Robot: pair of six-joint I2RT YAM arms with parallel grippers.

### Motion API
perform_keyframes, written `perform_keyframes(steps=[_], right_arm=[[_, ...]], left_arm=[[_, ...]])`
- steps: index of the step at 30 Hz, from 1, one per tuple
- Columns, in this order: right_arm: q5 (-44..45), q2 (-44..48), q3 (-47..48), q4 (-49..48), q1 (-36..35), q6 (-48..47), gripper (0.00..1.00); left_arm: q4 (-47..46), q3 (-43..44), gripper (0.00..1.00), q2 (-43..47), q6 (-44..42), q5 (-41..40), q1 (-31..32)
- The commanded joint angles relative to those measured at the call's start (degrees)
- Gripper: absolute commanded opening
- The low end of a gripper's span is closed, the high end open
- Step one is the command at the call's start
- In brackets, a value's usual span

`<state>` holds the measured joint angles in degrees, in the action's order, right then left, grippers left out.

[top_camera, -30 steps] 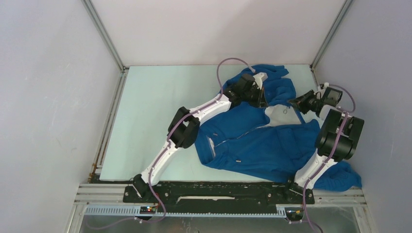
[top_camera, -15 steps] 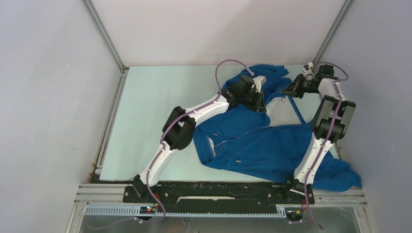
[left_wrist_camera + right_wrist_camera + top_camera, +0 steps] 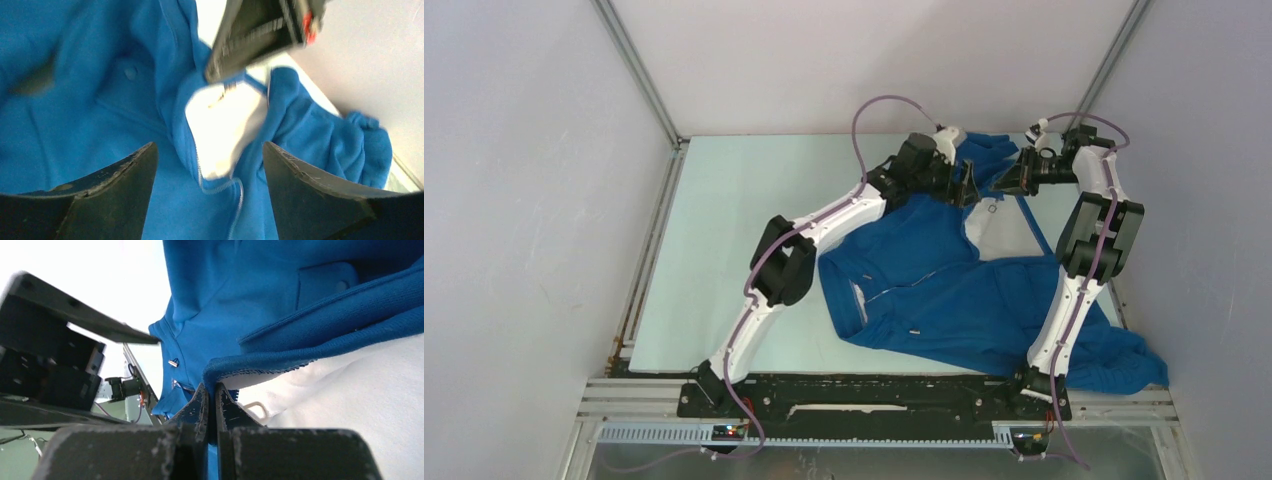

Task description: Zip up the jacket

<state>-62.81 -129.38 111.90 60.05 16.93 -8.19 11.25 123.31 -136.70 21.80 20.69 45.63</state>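
The blue jacket [image 3: 944, 290] lies crumpled over the right half of the table, front open, pale lining [image 3: 999, 235] showing. My left gripper [image 3: 969, 188] hovers open above its upper part, nothing between the fingers [image 3: 115, 195]. Below it, in the left wrist view, run the jacket [image 3: 75, 125] and its light zipper line [image 3: 220, 189]. My right gripper [image 3: 1007, 183] is shut on the jacket's front edge [image 3: 250, 362] beside the lining and holds it off the table. The right gripper [image 3: 260, 35] shows close in front of the left one.
Grey walls and metal corner posts [image 3: 639, 70] close in the pale green table [image 3: 744, 230]. A jacket sleeve [image 3: 1129, 365] bunches at the near right corner by the right arm's base. The left arm's cable [image 3: 874, 105] loops above its wrist.
My left gripper has opened, let go of the jacket and risen toward the back. My right gripper has carried the jacket edge up, back and leftward, exposing more lining.
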Motion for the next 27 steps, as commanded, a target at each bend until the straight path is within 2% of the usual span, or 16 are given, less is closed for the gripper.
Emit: perform_keyframes(steps=[1, 4, 6, 11, 17, 20, 25, 27], right_arm=[[-4.44, -0.55, 3.43, 5.23, -0.67, -4.72, 0.00], [-5.54, -0.30, 2.96, 5.29, -0.66, -4.92, 0.00], [-5.97, -0.29, 2.87, 4.33, -0.66, -3.94, 0.00], [-6.95, -0.35, 3.03, 3.63, -0.93, -2.84, 0.00], [-7.18, 0.07, 2.33, 2.91, -1.02, -2.45, 0.00], [-6.98, 0.26, 2.17, 2.79, -1.19, -2.35, 0.00], [-7.06, 0.71, 2.24, 2.86, -1.02, -2.51, 0.00], [-7.27, 0.96, 2.13, 2.88, -1.10, -2.60, 0.00]], left_arm=[[-13.87, 6.88, 0.82, -0.73, -1.59, -1.68, -0.80], [-14.42, 10.64, 0.83, -4.48, -1.74, 0.03, -0.99], [-16.72, 12.08, 0.81, -6.14, 0.07, 2.72, -1.27], [-18.71, 11.89, 0.79, -7.68, 0.97, 8.13, -1.48], [-19.63, 11.13, 0.82, -9.42, 1.70, 11.88, -2.25], [-17.54, 13.08, 0.75, -10.91, 1.35, 13.73, -2.28], [-15.99, 13.07, 0.60, -11.46, 0.23, 12.25, -2.26], [-15.47, 13.31, 0.59, -11.60, -0.26, 11.12, -2.23]])
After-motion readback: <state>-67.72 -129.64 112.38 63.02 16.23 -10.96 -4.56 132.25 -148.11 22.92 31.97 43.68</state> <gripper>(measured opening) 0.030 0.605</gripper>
